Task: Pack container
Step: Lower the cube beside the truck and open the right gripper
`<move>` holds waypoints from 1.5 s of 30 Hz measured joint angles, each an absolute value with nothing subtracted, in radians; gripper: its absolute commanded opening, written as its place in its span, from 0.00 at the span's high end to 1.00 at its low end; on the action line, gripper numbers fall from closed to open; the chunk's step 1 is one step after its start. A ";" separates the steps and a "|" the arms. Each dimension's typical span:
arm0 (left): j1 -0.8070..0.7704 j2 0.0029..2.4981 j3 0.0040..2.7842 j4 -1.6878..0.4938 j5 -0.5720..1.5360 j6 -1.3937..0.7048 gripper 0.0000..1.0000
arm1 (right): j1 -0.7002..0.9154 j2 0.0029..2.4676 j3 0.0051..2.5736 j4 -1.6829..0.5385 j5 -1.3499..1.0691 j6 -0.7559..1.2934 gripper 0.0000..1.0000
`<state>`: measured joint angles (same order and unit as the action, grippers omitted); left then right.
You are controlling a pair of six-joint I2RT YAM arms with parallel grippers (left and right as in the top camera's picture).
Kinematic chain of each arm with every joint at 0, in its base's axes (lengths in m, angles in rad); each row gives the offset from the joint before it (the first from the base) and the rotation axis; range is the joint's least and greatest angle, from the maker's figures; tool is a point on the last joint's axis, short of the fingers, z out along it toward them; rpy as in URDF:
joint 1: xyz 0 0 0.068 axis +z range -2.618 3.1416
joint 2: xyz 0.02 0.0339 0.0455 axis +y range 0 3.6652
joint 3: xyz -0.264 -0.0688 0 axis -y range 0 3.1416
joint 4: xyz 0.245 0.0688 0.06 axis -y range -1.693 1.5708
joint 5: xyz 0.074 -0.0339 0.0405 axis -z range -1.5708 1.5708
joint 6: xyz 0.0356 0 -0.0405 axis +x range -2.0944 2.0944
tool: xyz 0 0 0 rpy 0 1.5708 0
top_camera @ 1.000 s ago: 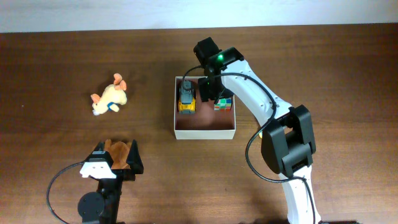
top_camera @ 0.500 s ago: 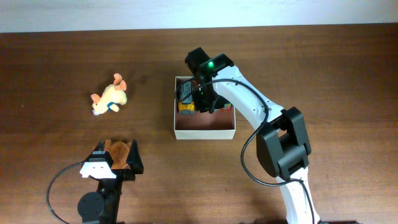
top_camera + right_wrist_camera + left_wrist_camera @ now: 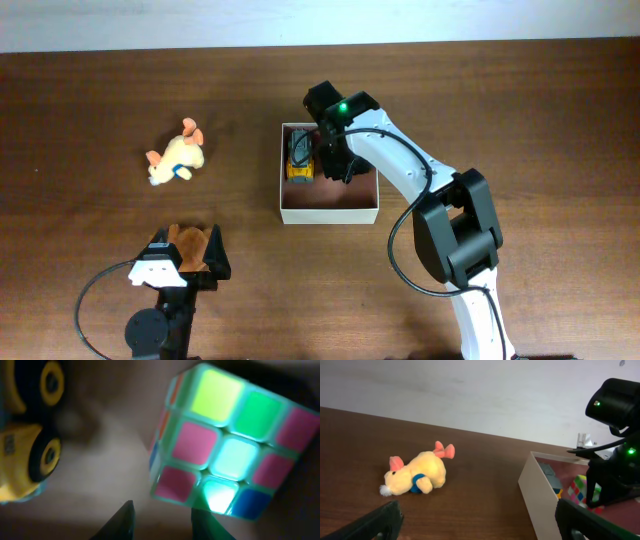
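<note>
The container (image 3: 330,213) is a square white box with a reddish-brown floor, standing right of the table's middle; its near wall (image 3: 540,500) shows in the left wrist view. Inside lie a yellow toy truck (image 3: 300,160) (image 3: 25,455) and a pastel puzzle cube (image 3: 227,455) (image 3: 580,490). My right gripper (image 3: 335,165) (image 3: 162,510) hangs low inside the box, its jaws narrowly apart with nothing between them, the cube just beyond the tips. My left gripper (image 3: 188,258) (image 3: 485,520) rests wide open at the table's front left.
A yellow plush animal (image 3: 178,160) (image 3: 417,477) with pink ears lies left of the container. Something brown and furry (image 3: 188,240) shows at the left gripper's fingers in the overhead view. The right arm (image 3: 440,200) spans the box's right side.
The right gripper has shifted toward the front inside the container and its jaws have narrowed; the cube, visible from above before, is now covered by the arm. The left arm has not moved.
</note>
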<state>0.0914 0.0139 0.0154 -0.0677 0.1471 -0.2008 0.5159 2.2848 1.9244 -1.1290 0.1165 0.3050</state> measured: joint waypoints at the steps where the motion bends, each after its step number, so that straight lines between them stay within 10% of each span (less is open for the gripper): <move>1: 0.091 0.014 0.015 -0.068 0.147 -0.201 0.01 | 0.516 2.285 1.924 -1.124 0.124 0.304 0.68; 45: 0.091 0.014 0.015 -0.068 0.147 -0.201 0.01 | 0.524 2.285 1.924 -0.991 0.116 0.201 0.67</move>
